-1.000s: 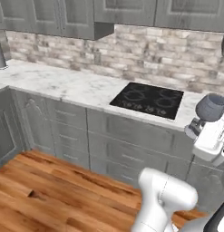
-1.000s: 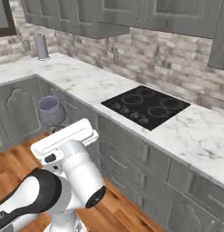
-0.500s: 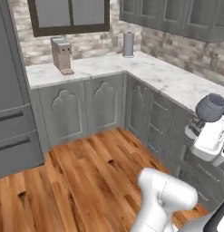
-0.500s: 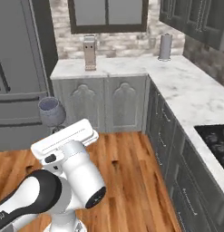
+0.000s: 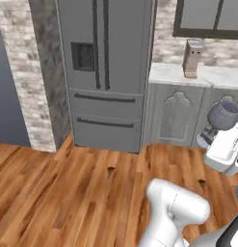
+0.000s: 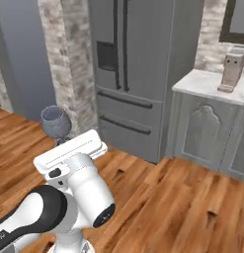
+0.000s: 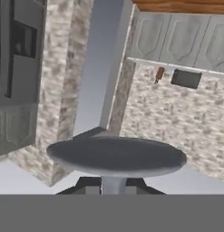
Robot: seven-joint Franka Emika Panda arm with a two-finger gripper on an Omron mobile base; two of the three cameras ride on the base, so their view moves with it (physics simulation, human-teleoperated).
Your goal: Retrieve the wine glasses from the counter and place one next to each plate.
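Hand view has the gripper (image 7: 112, 186) pinching a wine glass (image 7: 115, 156) by its stem, bowl upright so it rides steadily past the refrigerator (image 5: 108, 72)

Grey-tinted wine glass (image 5: 225, 114), dark grey fridge (image 5: 108, 67), white-veined counter (image 5: 192, 75), brown wood floor (image 5: 67, 193).

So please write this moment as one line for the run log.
phase: carrying | gripper: shut on wine glass, upright | facing: fridge | floor: wood | plates: not in view
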